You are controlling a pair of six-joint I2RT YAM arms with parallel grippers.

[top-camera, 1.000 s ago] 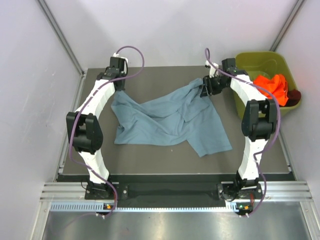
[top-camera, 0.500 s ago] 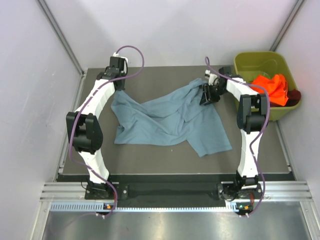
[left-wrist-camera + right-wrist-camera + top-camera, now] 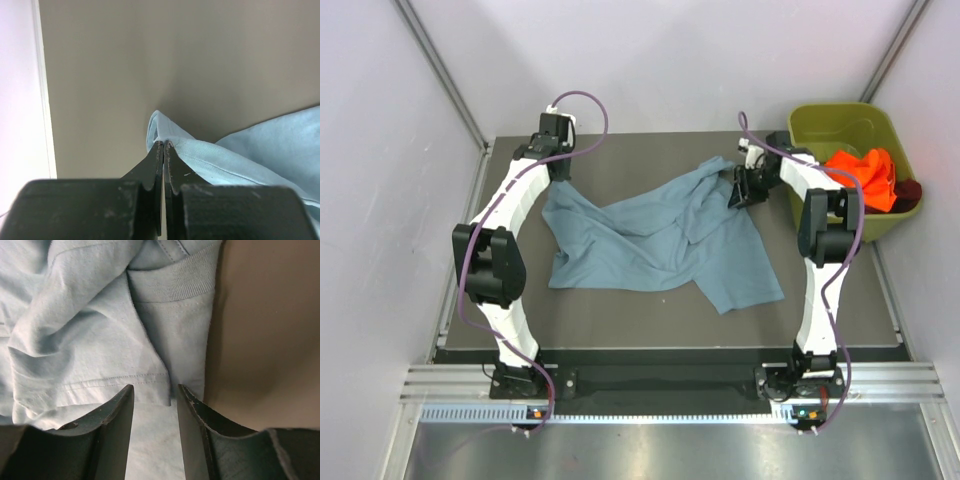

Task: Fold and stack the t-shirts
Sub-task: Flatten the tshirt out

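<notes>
Lying on the table (image 3: 620, 160): the blue-grey t-shirt (image 3: 660, 240). It's spread out but pretty rumpled, with twisty folds through the middle, so not folded yet.

Left gripper (image 3: 164, 145): clamped right down with no gap at all. It's pinching a small fold of the shirt's edge at its very tips. From the top camera that's the shirt's far-left corner.

Right gripper (image 3: 155, 388): jaws partway apart, pointing down over the far-right end of the same shirt. A stitched hem runs across the gap between the fingers (image 3: 116, 420). Nothing is pinched there as far as I can see, and honestly I can't tell if the tips are touching the cloth.

Neckband (image 3: 172, 282): the ribbed collar sits just ahead of the right gripper, right next to bare table.

Bin (image 3: 840, 118): olive-green, parked on the far-right corner of the table. The orange t-shirt (image 3: 865, 172) is bunched up inside it. The maroon t-shirt (image 3: 910, 190) is only peeking out at the bin's right edge, mostly hidden.
</notes>
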